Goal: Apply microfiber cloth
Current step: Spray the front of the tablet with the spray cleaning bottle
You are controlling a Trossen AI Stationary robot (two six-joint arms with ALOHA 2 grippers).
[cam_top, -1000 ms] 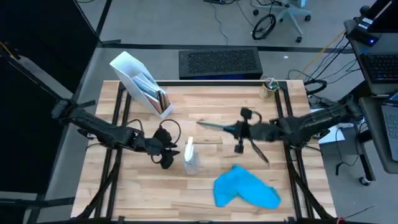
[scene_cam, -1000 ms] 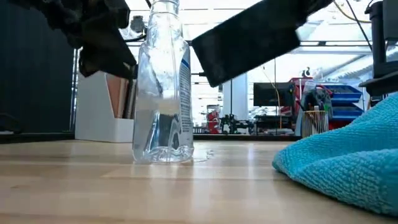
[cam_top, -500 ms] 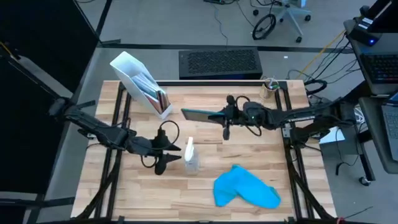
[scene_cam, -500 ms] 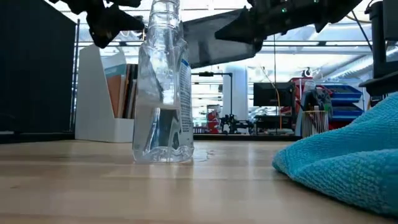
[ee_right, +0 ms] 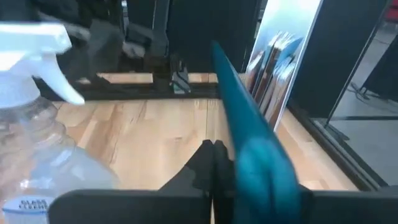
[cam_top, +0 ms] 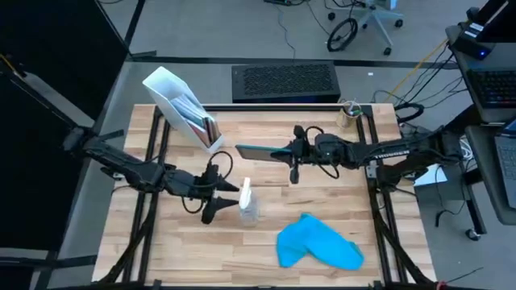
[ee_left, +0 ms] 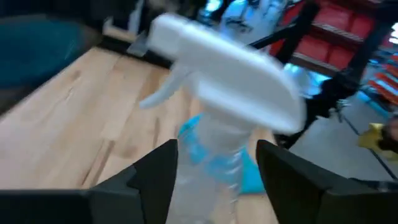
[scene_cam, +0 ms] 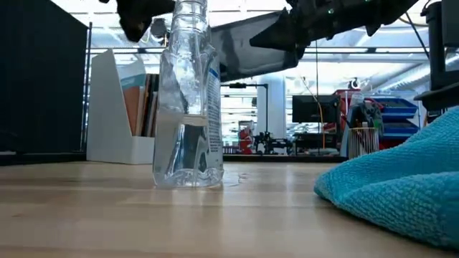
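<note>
– What is changed from a second ago?

– The dark grey flat tablet (cam_top: 256, 151) is now carried higher and further toward the middle of the light wooden surface (cam_top: 185, 250) by the right gripper (cam_top: 291, 153), whose jaws are clamped on one edge of it. The left gripper (cam_top: 226, 193) is brought up to the clear plastic spray bottle with a white trigger head (cam_top: 248, 205); its jaws are spread, one on either side of the bottle's neck, and no contact can be made out.

– And the bright sky-blue microfiber cloth (cam_top: 318, 244)?

– It is left where it was, bunched on the near right part of the surface, well apart from both grippers and touched by neither.

– So what is meant for the task?

– Wiping is not yet begun. The tablet seems to be presented for spraying first, so the cloth is probably needed only afterwards, and one gripper must be freed to fetch it.
</note>
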